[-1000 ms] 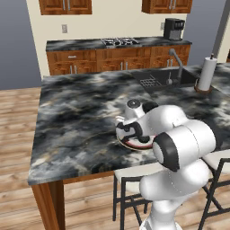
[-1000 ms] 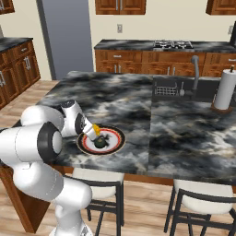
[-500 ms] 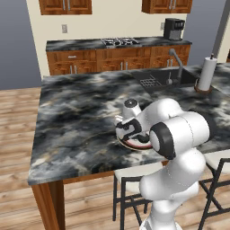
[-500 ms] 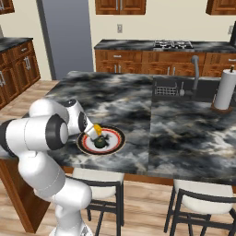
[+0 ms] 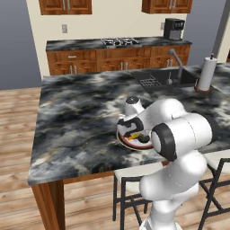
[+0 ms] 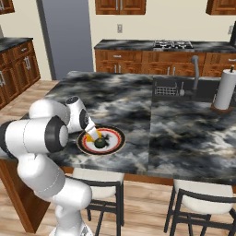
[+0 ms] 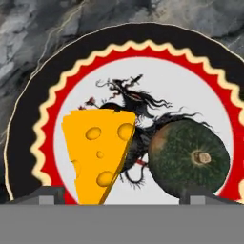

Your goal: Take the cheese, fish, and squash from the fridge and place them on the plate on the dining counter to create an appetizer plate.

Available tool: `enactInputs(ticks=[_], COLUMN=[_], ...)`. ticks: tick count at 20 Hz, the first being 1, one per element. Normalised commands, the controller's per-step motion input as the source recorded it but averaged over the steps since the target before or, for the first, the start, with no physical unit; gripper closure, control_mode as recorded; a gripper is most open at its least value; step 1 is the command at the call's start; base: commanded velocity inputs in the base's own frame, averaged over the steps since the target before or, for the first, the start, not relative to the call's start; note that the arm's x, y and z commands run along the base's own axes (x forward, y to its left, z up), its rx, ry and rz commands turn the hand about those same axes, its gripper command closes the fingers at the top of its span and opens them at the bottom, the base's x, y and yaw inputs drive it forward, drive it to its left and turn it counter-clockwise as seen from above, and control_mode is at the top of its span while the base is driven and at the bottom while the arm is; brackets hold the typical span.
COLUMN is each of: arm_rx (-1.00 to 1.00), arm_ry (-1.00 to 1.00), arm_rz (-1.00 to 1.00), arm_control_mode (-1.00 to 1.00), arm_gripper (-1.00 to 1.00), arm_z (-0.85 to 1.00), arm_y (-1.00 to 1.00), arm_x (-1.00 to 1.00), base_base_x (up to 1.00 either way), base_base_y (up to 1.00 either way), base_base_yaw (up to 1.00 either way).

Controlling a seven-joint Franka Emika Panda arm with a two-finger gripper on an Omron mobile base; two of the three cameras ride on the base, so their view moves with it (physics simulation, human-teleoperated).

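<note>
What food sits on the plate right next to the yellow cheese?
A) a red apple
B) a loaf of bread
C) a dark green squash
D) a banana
C: in the hand view the dark green squash lies on the plate beside the cheese, with a dark printed creature between and behind them.

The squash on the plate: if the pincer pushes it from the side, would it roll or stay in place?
The squash looks round and smooth, so it would probably roll rather than slide. It lies near the cheese, so a push that way may disturb it. The plate looks shallow, so its rim may not stop it.
</note>
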Motion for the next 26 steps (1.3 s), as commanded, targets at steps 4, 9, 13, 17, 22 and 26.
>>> enactInputs(ticks=[4,9,13,17,22,26], arm_rx=[0.0,0.0,0.01,0.0,0.0,0.0], arm_ry=[0.01,0.0,0.0,0.0,-0.05,0.0], arm_rz=[-0.05,-0.01,0.0,0.07,0.17,0.3], arm_control_mode=[-1.0,-1.0,-1.0,-1.0,-1.0,-1.0], arm_gripper=[-1.0,-1.0,-1.0,-1.0,-1.0,-1.0], arm_z=[0.6,0.91,1.0,1.0,0.94,0.83], arm_y=[-0.11,-0.13,-0.3,-0.34,-0.27,-0.05], arm_x=[-0.6,-0.93,-0.97,-1.0,-1.0,-1.0], base_base_x=[0.0,0.0,0.0,0.0,0.0,0.0], base_base_y=[0.0,0.0,0.0,0.0,0.0,0.0], base_base_yaw=[0.0,0.0,0.0,0.0,0.0,0.0])
